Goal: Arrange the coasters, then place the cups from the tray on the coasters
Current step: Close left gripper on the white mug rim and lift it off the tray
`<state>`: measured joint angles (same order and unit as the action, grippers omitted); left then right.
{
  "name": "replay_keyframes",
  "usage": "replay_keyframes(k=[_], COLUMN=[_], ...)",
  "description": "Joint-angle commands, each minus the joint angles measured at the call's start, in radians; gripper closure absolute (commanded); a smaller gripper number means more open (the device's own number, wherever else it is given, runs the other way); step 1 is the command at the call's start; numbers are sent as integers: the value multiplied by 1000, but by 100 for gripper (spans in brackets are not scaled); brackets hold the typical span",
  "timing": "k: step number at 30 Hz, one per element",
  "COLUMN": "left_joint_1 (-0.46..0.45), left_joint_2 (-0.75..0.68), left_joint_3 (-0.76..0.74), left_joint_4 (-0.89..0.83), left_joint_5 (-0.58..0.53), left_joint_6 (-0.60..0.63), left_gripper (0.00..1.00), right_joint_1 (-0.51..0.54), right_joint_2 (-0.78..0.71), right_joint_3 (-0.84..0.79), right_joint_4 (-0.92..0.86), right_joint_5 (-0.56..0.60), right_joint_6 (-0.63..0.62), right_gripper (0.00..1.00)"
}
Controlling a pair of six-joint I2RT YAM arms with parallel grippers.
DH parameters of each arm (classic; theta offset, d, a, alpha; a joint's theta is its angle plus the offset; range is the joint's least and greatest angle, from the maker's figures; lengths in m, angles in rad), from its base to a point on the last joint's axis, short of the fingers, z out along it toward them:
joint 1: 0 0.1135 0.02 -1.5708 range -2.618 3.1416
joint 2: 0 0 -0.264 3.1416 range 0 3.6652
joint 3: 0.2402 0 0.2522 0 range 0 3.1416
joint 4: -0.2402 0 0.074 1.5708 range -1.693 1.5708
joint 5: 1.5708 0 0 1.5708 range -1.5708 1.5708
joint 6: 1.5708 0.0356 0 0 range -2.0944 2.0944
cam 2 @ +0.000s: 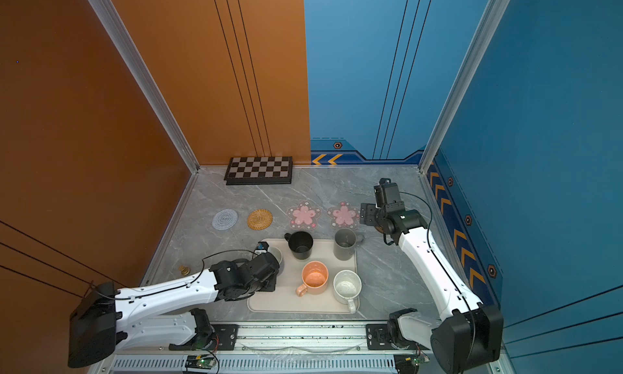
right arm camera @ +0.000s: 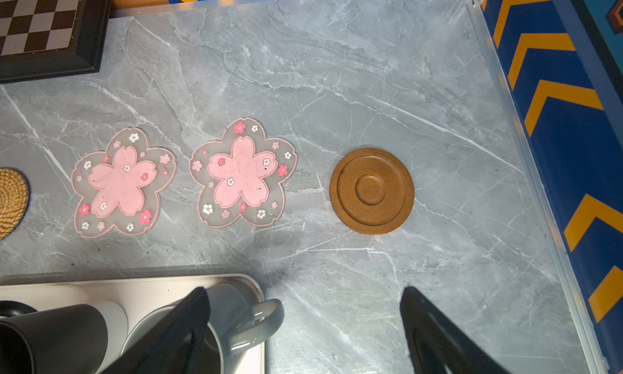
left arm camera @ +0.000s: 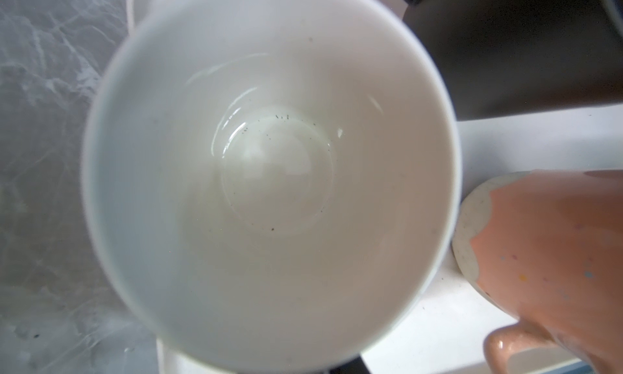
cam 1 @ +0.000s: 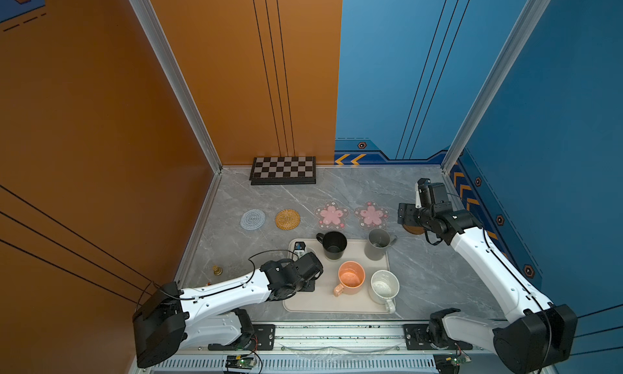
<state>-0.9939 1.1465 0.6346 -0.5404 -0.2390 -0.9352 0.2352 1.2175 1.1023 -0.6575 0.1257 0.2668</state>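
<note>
You see the grey table (cam 1: 421, 271), and the cream tray (cam 1: 337, 303) lies at its 6 o'clock edge. The left tool (cam 1: 305, 284) hangs over the tray's 10 o'clock corner, above the cup with white inside (left arm camera: 269, 187); you cannot tell if it is grasping this cup. The right tool (right arm camera: 303, 289) is released and empty, above the table at 3 o'clock.

On the tray stand the black cup (cam 1: 332, 246) at 12 o'clock, the grey cup (cam 1: 377, 244) at 2, the orange cup (cam 1: 351, 278) in the centre and the speckled cup (cam 1: 384, 286) at 5.

Beyond the tray, the coasters lie in a row from 9 to 3 o'clock: the blue coaster (cam 1: 253, 219), the tan coaster (cam 1: 287, 218), the first pink coaster (cam 1: 332, 214), the second pink coaster (cam 1: 371, 214) and the brown coaster (right arm camera: 372, 191).
</note>
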Motion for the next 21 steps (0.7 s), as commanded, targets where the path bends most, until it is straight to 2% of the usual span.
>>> replay_keyframes(k=[1, 21], left_joint_1=[24, 138], left_joint_2=[-27, -77], left_joint_3=[16, 189], left_joint_4=[-67, -237], left_joint_5=[-42, -22], left_joint_6=[21, 134], left_gripper=[100, 100], right_joint_1=[-9, -27], right_joint_2=[7, 42], right_joint_3=[6, 8], right_joint_4=[10, 19], right_joint_5=[-16, -23], right_joint_6=[16, -9], right_gripper=[9, 10])
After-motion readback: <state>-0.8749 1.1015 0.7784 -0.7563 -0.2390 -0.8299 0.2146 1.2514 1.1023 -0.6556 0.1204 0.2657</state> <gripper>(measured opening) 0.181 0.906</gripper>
